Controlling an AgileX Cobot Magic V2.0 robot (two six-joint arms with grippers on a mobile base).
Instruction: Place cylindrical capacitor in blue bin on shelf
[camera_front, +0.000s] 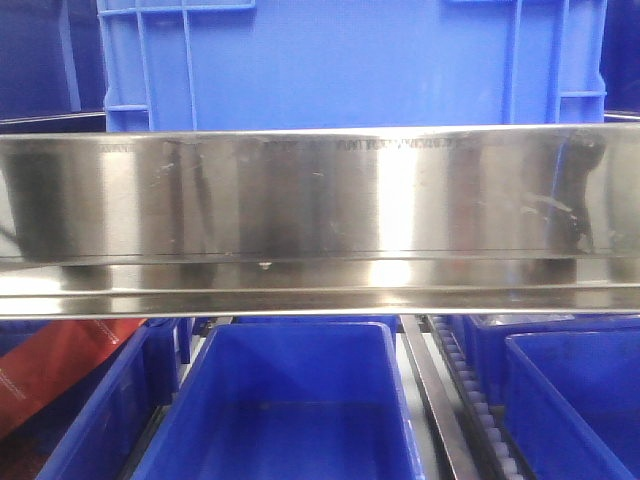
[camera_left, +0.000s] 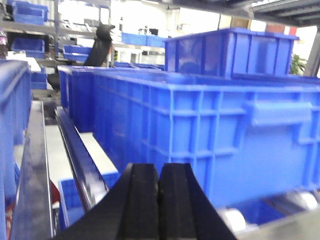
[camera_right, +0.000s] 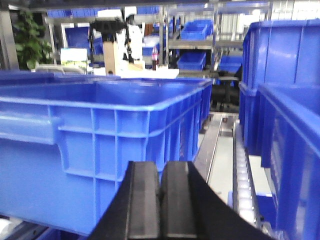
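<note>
Front cam sat tight against the shelf (camera_front: 320, 200) rail; both wrist cams looked forward over closed fingers at the same blue bin (camera_left: 225, 135).

Almost no text can be read here. In the front-facing view, the steel front rail (camera_front: 320, 190) of the shelf carries a faint line of stamped or printed characters along its upper edge, but the letters are too small and blurred to read. At lower left in the same view, a red object (camera_front: 55, 365) shows a thin line of tiny print, also not readable. In both wrist views, the blue bins and the background racks show no label, brand, number or sign that can be made out.
</note>
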